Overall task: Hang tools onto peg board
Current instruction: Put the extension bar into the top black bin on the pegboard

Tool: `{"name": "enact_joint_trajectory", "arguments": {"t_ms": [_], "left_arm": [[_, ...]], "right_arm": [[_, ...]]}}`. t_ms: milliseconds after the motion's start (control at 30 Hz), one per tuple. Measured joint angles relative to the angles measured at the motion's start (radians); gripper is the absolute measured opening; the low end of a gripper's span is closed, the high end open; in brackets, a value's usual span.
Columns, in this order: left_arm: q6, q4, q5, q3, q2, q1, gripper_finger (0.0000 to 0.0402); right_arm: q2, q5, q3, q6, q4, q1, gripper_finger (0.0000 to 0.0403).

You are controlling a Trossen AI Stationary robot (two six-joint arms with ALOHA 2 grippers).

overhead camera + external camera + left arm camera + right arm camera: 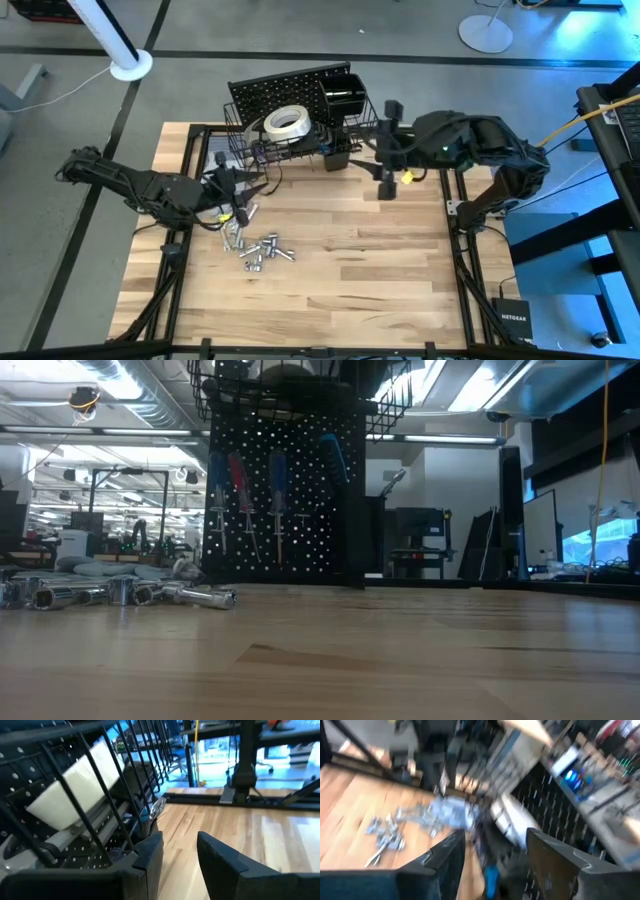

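Partly done: red- and blue-handled screwdrivers hang on black perforated peg board, white tape roll in its basket. Silver sockets/wrenches on counter in front of board. Both hands open, empty, near board: left hand, right hand.

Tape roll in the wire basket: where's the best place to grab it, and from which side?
Probably from above. The white tape roll lies tilted in the wire basket with its core hole facing up, and the wires block the sides. Put one finger in the hole, one outside, and pinch the ring wall. The left hand is open nearby.
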Motion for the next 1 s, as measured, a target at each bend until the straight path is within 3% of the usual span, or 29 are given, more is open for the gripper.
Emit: {"name": "enact_joint_trajectory", "arguments": {"t_ms": [267, 500, 633, 733, 1000], "left_arm": [[0.074, 0.004, 0.001, 0.127, -0.007, -0.047, 0.0114], [0.100, -0.172, 0.000, 0.347, 0.031, -0.069, 0.0114], [-0.001, -0.335, 0.003, 0.411, 0.042, -0.070, 0.0114], [-0.121, -0.477, 0.062, 0.412, 0.041, -0.070, 0.0114], [-0.409, -0.804, 0.100, 0.412, 0.061, -0.077, 0.0114]], "right_arm": [[-0.052, 0.000, 0.000, 0.154, -0.283, -0.001, 0.0215], [-0.141, 0.000, -0.069, 0.223, -0.320, -0.001, 0.0215], [-0.228, 0.000, -0.230, 0.258, -0.256, -0.001, 0.0215], [-0.307, 0.000, -0.412, 0.267, -0.151, -0.001, 0.0215], [-0.503, 0.004, -0.914, 0.222, 0.299, -0.004, 0.0215]]}}
